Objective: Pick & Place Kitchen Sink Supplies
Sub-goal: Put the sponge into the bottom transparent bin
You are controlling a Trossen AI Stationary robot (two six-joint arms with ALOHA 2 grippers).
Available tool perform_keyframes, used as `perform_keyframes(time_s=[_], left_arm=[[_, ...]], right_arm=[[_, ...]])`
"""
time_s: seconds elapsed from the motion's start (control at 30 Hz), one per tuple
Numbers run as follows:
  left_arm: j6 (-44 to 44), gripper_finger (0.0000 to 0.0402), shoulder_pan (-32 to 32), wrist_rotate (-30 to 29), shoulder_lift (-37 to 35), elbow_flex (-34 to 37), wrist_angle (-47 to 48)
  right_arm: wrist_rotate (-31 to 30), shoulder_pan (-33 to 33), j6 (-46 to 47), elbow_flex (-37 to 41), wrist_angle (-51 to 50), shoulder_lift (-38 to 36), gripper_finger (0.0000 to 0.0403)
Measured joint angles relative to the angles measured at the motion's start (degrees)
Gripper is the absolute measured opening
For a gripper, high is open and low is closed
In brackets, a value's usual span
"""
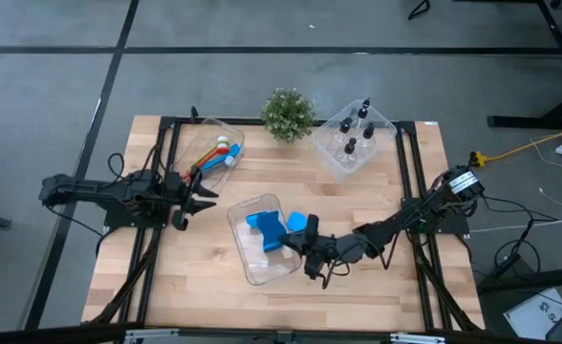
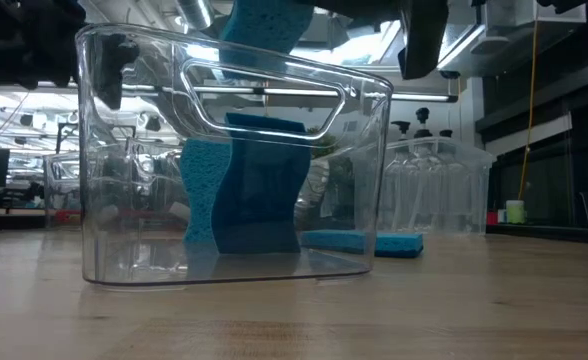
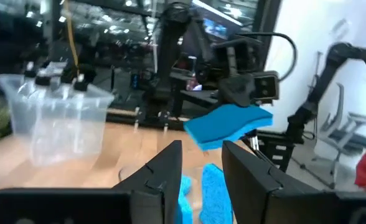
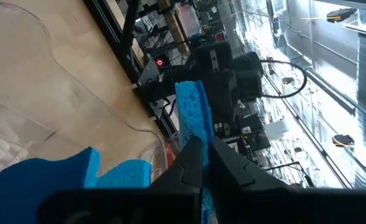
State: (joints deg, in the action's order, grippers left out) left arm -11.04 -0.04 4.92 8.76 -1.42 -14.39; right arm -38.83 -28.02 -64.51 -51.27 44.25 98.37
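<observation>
The right pincer [image 1: 300, 232] is clamped on a blue sponge piece [image 4: 190, 112] above the clear bin [image 1: 249, 260]; the left pincer [image 3: 198, 171] stands apart, empty.

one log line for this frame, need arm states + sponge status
right gripper: shut on blue sponge, above the sponge bin | left gripper: empty, near brush bin | in sponge bin: sponges | on table: another sponge

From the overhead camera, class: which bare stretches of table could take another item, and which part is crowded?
Free: the near-left tabletop, and the strip behind the right gripper, below the bottle bin. Crowded: the middle, around the sponge bin and held sponge.
</observation>
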Motion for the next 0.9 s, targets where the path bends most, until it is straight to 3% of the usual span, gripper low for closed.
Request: perform_keyframes(time_s=[0.17, 0.37, 0.53, 0.7, 0.9], left_arm=[[6.8, 0.0092, -5.4, -3.5, 8.5, -0.8, -8.0], [17.1, 0.0064, -14.0, -12.5, 22.5, -8.3, -7.9], [26.5, 0.0042, -20.0, -18.3, 33.7, -18.3, -2.3], [28.9, 0.0040, -23.8, -28.1, 41.3, -27.3, 6.5], [33.7, 0.0044, -26.7, -30.5, 50.6, -33.2, 7.4]], right_arm=[[0.0, 0.3, 0.2, 0.0, 0.0, 0.0, 0.0014], [0.0, 0.9, 1.5, 0.0, 0.0, 0.0, 0.0014], [0.0, 0.9, 1.6, 0.0, 0.0, 0.0, 0.0014], [0.0, 0.9, 2.9, 0.0, 0.0, -0.1, 0.0014], [0.0, 0.9, 3.0, 0.0, 0.0, -0.1, 0.0014]])
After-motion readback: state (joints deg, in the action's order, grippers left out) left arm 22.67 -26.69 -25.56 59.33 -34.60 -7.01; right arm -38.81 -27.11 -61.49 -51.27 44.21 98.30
